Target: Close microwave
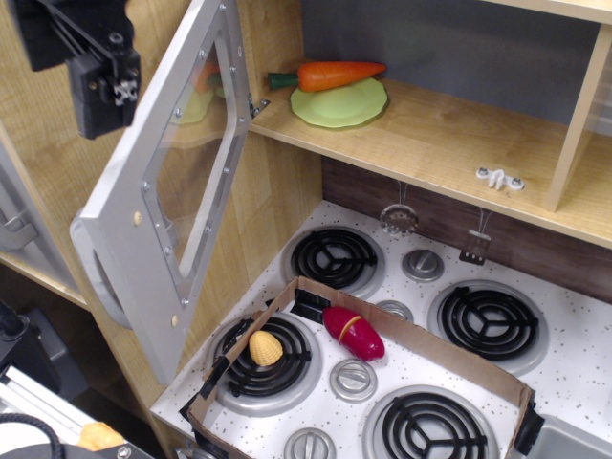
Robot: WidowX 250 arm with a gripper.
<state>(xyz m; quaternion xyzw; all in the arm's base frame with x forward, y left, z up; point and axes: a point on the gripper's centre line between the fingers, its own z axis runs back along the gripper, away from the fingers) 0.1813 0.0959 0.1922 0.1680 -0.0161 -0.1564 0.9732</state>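
Observation:
The microwave's silver-grey door [124, 239] with its clear window [191, 182] stands wide open, swung out to the left on hinges by the wooden compartment [430, 134]. Part of its grey handle [103, 292] shows behind the door's lower edge. An orange carrot [335, 74] lies on a green plate [349, 107] inside the compartment. My black gripper [96, 81] is at the top left, outside the door on its outer side, near its upper edge. Its fingers do not show clearly, and I cannot tell whether it touches the door.
Below is a white toy stove [574, 344] with black burners [335, 258]. A low cardboard frame [421, 342] on it holds a red toy vegetable [354, 332] and a yellow one [266, 348]. Small utensils [475, 247] hang under the shelf.

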